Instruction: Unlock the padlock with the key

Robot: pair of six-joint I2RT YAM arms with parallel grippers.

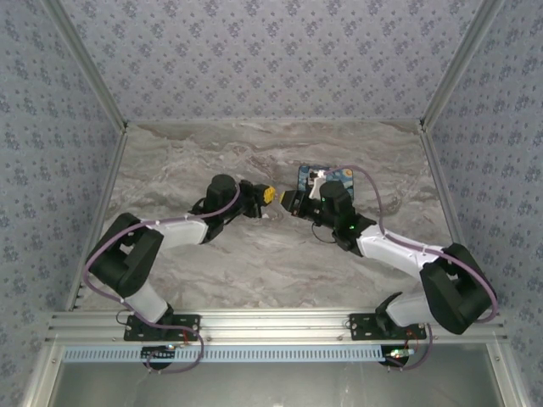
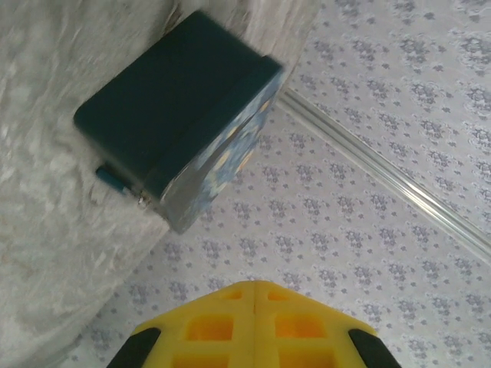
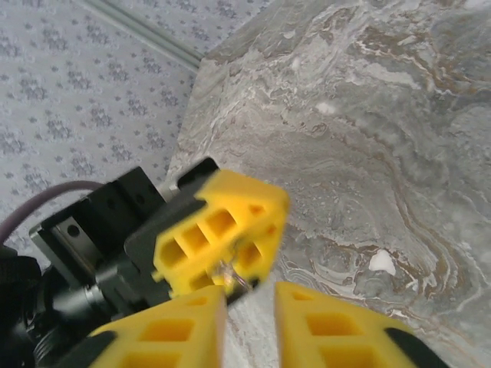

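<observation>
Diffuse, even light is filling the enclosure in the top view, and the arms are casting only soft, short shadows on the marble counter. In the left wrist view, the painted box and the counter are smearing with blur, and the yellow left tool is sitting soft at the bottom edge. In the right wrist view, the right tool is rendering slightly out of focus, while the counter veining is reading sharp.
</observation>
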